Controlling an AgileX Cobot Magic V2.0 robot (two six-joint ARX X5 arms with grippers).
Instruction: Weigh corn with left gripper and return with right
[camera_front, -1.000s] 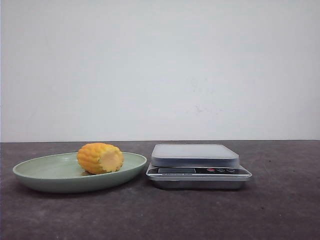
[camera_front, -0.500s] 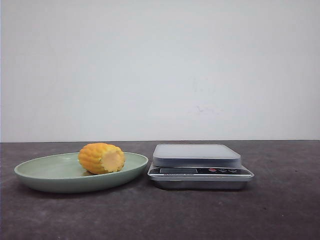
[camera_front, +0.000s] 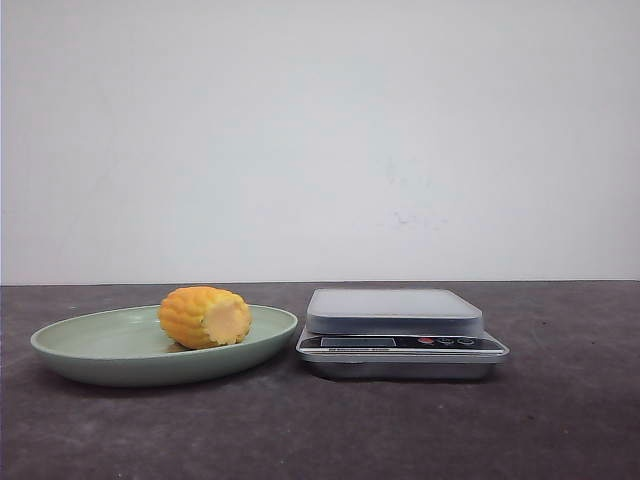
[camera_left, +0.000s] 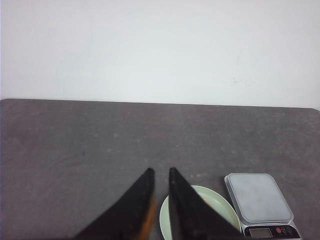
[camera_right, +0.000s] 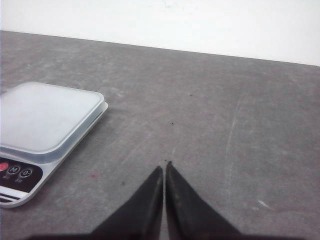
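While both arms sit out of the front view, stubby yellow-orange corn cob (camera_front: 203, 316) lying in shallow pale green plate (camera_front: 90, 352), silver kitchen scale (camera_front: 400, 334) just beside it on dark grey table (camera_front: 560, 420), left gripper (camera_left: 160, 172) nearly closed, probably on something thin, right gripper (camera_right: 164, 167) clenched empty.

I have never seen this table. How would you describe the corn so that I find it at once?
On the dark grey table, look to the left half, where a wide pale green plate sits beside a silver kitchen scale. The corn lies on its side on that plate, near the edge closest to the scale. It is the only yellow-orange thing: short, ribbed, with one pale flat cut end.
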